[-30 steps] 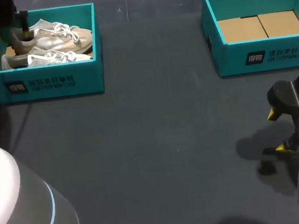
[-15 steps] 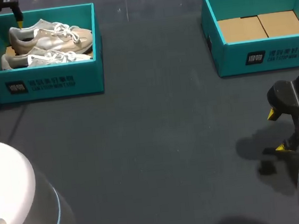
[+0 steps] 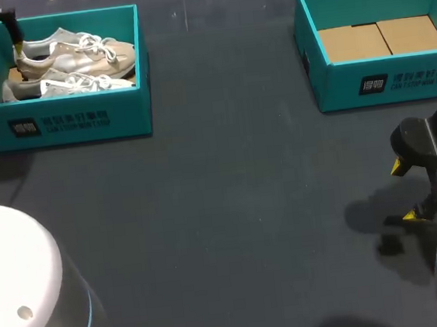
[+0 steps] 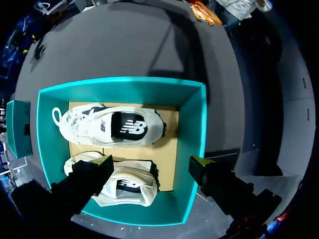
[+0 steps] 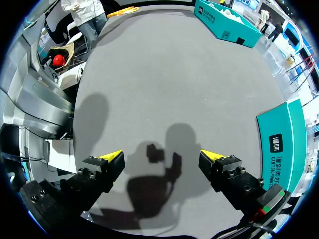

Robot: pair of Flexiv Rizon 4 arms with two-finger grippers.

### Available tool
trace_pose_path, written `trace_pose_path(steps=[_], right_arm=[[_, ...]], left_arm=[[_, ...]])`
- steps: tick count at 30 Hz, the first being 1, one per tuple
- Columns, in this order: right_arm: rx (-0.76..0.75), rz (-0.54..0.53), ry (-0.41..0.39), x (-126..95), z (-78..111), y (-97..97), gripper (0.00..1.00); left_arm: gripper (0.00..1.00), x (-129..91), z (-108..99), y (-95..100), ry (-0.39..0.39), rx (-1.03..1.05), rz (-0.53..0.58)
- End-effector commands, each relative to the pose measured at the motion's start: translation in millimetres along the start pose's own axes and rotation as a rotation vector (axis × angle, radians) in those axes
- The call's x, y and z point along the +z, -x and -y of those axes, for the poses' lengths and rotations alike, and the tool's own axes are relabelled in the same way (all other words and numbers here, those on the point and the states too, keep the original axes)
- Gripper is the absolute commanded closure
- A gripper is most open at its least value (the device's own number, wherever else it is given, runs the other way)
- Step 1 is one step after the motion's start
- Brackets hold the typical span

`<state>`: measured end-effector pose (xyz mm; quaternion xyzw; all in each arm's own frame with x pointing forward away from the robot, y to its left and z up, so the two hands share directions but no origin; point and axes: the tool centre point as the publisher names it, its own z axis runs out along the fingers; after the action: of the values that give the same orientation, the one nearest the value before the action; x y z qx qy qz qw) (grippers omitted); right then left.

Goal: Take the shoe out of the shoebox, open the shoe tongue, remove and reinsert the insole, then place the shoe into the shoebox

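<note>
Progress: all of the steps are done, by my reading. Both shoes (image 3: 74, 57) lie side by side inside the shoebox (image 3: 66, 123), laced up, tongues shut (the insoles are too hidden to judge). Nothing is left: the shoe has been put back and let go.

Left gripper (image 4: 150, 162): hangs above the shoebox at its heel end, pointing down into it. Fingers are spread wide and touch nothing. One tip is over the farther shoe, the other over the shoebox's end wall. It holds nothing.

Second box (image 3: 382, 84): well apart from the shoebox, across the table (image 3: 231, 209). Only a cardboard floor shows inside.

Right gripper (image 5: 161, 155): far from the shoebox and nearer the second box, low over bare table, its shadow just beneath. Fingers are wide apart and empty.

Judgement: the left arm has drawn back up after letting go of the shoe; the right arm looks parked.
</note>
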<state>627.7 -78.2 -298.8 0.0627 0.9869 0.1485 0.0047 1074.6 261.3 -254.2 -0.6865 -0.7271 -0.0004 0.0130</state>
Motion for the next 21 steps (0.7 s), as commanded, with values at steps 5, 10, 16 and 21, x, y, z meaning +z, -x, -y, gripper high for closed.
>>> trace_pose_path(steps=[5, 10, 16, 21], right_arm=[[-0.001, 0.004, -0.001, -1, 0.8, -2.5, 0.00], [-0.001, 0.004, -0.001, -1, 0.8, -2.5, 0.00], [-0.001, 0.004, -0.001, -1, 0.8, -2.5, 0.00], [-0.001, 0.004, -0.001, -1, 0.8, -2.5, 0.00]], left_arm=[[0.00, -1, 21, -9.5, 0.013, 0.011, 0.012], [0.00, -1, 21, -9.5, 0.013, 0.011, 0.012], [0.00, 1, 23, -7.4, 0.026, 0.016, 0.005], [0.00, 14, 28, -2.8, 0.033, 0.042, 0.010]])
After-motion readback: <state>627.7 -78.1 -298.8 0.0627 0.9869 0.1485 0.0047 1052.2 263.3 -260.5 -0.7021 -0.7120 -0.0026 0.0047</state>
